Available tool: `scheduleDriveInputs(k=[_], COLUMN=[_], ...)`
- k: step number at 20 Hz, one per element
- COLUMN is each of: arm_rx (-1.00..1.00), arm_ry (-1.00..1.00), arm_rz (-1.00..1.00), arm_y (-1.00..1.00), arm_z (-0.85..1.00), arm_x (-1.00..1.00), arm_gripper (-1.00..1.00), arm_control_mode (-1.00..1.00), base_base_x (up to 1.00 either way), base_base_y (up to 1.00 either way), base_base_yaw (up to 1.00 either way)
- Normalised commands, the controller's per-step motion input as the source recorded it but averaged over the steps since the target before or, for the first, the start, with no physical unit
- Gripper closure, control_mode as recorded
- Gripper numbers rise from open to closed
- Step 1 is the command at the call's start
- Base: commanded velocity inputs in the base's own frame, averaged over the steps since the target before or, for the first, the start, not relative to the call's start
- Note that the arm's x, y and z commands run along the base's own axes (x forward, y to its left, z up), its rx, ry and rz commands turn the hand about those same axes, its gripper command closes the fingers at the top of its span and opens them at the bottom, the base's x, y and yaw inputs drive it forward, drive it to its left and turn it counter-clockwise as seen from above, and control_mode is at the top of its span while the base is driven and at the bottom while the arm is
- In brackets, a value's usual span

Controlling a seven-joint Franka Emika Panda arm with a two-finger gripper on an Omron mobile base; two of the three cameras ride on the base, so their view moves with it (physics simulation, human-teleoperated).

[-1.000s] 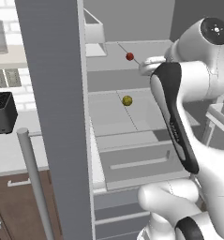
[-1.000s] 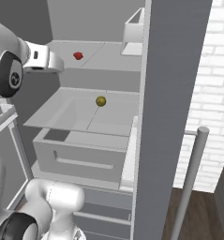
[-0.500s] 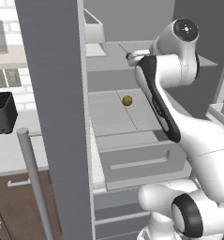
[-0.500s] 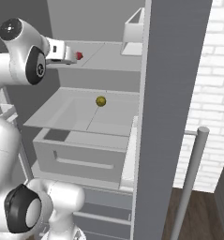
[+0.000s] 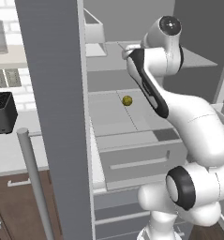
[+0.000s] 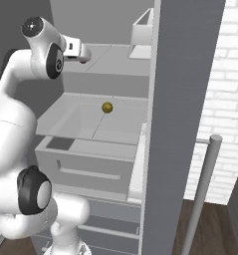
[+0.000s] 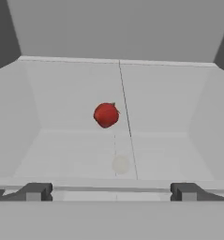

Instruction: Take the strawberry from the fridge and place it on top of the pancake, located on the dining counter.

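Note:
The strawberry point(image 7: 106, 115), small and red, lies on the pale upper shelf of the open fridge point(image 5: 57, 117), straight ahead of my gripper point(image 7: 109, 191) and a short way off. The two dark fingertips point(image 7: 33, 191) stand wide apart and open, with nothing between them. In the base views my hand point(image 6: 82, 52) reaches onto that upper shelf and the arm covers the fruit. The pancake and the dining counter are out of view.
A yellow-green ball point(image 5: 127, 100) rests on the shelf below. A white bin point(image 6: 140, 32) stands at the shelf's far side. A grey drawer point(image 5: 137, 159) is pulled out under the shelves. The open door's bar handle point(image 6: 202, 189) stands on the right.
The arm has swung further into the fridge's upper shelf, and the hand now covers the strawberry in both base views. The jaws stay open.

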Motion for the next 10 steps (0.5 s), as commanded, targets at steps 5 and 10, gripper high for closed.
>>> scheduleDriveInputs(k=[5,10], arm_rx=[0.00,0.00], arm_ry=[0.00,0.01], arm_rz=[0.00,0.00], arm_y=[0.00,0.02], arm_z=[-0.05,-0.06], arm_x=[0.50,0.37], arm_gripper=[-1.00,-1.00], arm_control_mode=[-1.00,-1.00], base_base_x=[0.00,0.00], base_base_y=[0.00,0.00], base_base_yaw=[0.00,0.00])
